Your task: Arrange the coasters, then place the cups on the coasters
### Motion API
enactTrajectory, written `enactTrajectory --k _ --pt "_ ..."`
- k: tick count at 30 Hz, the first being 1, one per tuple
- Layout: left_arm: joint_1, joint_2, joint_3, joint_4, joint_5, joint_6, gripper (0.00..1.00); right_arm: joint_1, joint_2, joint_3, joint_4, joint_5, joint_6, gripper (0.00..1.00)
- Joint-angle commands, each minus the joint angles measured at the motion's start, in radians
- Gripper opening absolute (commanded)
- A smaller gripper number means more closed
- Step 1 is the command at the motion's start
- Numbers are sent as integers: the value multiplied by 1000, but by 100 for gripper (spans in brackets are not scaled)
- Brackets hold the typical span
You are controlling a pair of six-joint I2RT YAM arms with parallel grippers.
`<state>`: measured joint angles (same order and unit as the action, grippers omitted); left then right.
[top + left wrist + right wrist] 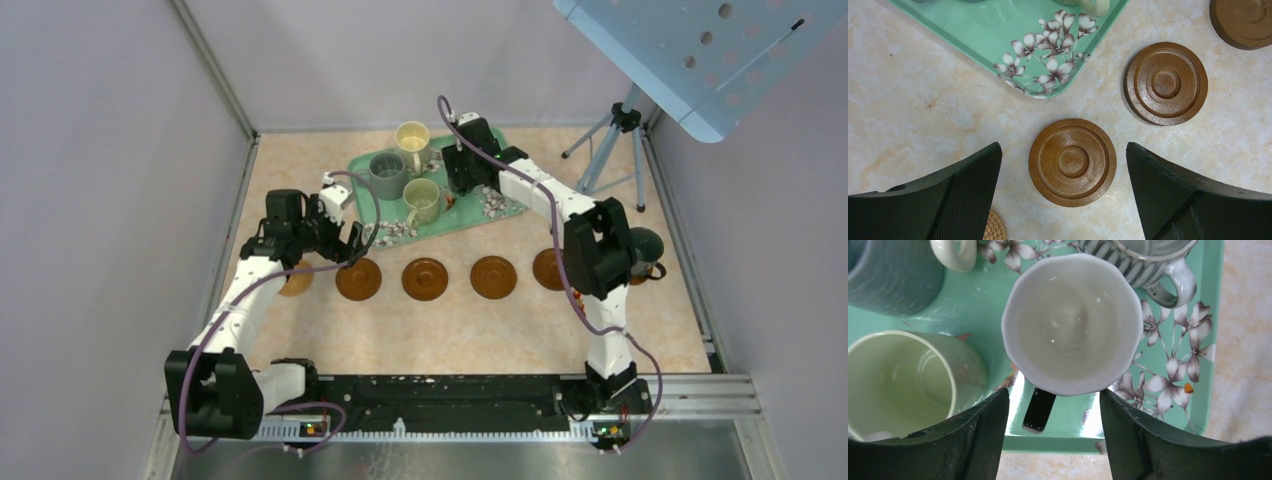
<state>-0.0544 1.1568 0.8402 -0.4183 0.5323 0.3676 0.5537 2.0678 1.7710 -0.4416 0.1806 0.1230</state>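
Note:
Brown coasters [425,279] lie in a row in front of the green floral tray [480,215]. My left gripper [345,245] hangs open above one coaster [1072,162], its fingers [963,190] apart from it on either side. More coasters [1166,83] lie to its right. My right gripper [462,175] is over the tray, open. Its fingers [983,435] straddle the black handle [1039,410] of the black cup with white inside [1072,322]. On the tray also stand a pale green cup [903,375], a grey cup [893,275] and a ribbed silvery cup [1143,255].
A cream-yellow cup [412,140] stands at the tray's back. Far right, a dark grey-green cup [648,248] sits behind my right arm. A woven tan coaster [994,227] lies under my left finger. A tripod [612,150] stands at the back right; walls enclose the table.

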Motion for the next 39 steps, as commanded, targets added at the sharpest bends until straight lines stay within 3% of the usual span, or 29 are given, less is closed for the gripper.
enactTrajectory --k 1,7,14,39 --pt "-1 -18 -3 35 -16 -13 99 6 55 100 -67 43 27 63" --pt "-2 -14 -3 35 -17 -17 99 -3 69 126 -97 35 -17 58" --pt "-1 -15 -4 36 -20 -16 99 -60 139 249 -259 -132 -111 55" --pt "-1 -29 -2 30 -22 -18 99 -93 216 340 -267 -238 -238 48"
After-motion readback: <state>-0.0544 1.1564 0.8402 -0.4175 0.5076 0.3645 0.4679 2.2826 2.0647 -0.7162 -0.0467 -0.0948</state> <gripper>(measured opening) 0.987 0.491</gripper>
